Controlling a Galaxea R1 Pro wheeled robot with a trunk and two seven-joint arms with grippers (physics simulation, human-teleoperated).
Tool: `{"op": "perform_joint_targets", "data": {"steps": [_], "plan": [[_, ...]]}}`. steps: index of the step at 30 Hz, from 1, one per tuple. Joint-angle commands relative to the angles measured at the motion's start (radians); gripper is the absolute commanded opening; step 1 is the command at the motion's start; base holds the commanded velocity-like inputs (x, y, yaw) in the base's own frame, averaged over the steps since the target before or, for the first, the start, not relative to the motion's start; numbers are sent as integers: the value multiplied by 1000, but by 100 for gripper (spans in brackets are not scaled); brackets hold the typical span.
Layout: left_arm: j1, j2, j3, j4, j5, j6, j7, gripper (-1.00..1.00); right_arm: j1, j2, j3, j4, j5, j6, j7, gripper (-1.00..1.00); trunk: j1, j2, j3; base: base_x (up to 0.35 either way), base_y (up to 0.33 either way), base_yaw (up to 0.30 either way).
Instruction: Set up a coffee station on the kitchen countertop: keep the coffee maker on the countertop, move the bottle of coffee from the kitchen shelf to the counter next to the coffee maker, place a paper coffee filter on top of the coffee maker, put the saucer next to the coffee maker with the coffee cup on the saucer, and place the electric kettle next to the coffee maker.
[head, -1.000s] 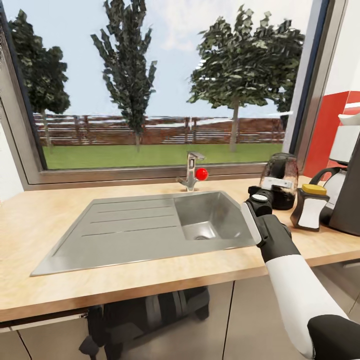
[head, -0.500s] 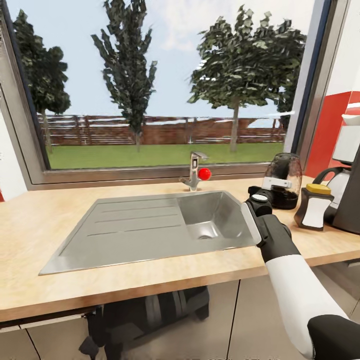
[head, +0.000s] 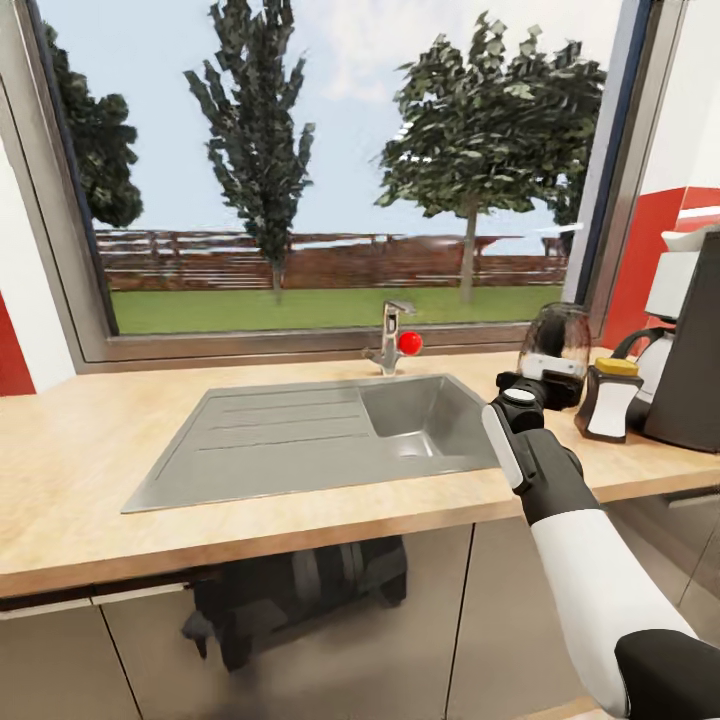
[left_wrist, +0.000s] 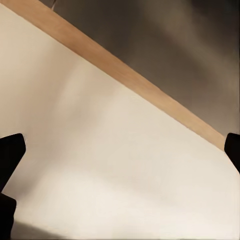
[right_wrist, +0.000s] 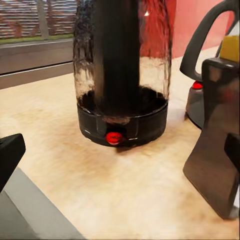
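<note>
Kettle (right_wrist: 120, 75) right ahead of our right gripper (right_wrist: 120, 160), jaws spread wide and empty; bottle of coffee (head: 607, 400) just beside it.

Head view: bright, even daylight enters through the window (head: 330, 170) at 12 o'clock. The bench (head: 90, 480) is evenly lit; shadows are soft. The cabinet fronts (head: 300, 620) below carry a blurred dark reflection. Tree outlines are jagged and low in resolution. Right wrist view: the electric kettle (right_wrist: 122, 75) is soft-focused, with a faint shadow beneath it. Left wrist view: smooth, blurred gradients without detail.
</note>
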Motion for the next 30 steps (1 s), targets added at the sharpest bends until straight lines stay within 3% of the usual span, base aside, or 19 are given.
{"op": "perform_joint_targets", "data": {"steps": [1, 14, 21, 22, 27, 30], "plan": [[-1, 0, 8, 2, -5, -3, -4, 100, -1, -1, 3, -1, -7, 5, -8, 100, 0, -1, -1, -121, 2, 0], [-1, 1, 7, 2, -6, -3, -4, 100, 2, -1, 0, -10, -7, 4, -7, 100, 0, -1, -1, -186, 1, 0], [-1, 0, 7, 2, -6, -3, -4, 100, 18, 1, 4, -102, -9, 8, 0, 100, 0, -1, -1, -158, 0, 0], [-1, 0, 7, 2, -6, -3, -4, 100, 19, 1, 11, -107, -9, 9, 0, 100, 0, -1, -1, -203, 0, 0], [-1, 0, 7, 2, -5, -3, -4, 100, 38, 0, 115, -150, -10, 11, 1, 100, 0, -1, -1, -107, 0, 0], [-1, 1, 7, 2, -5, -3, -4, 100, 48, 0, 141, -177, -10, 11, 0, 100, 0, -1, -1, -35, 0, 0]]}}
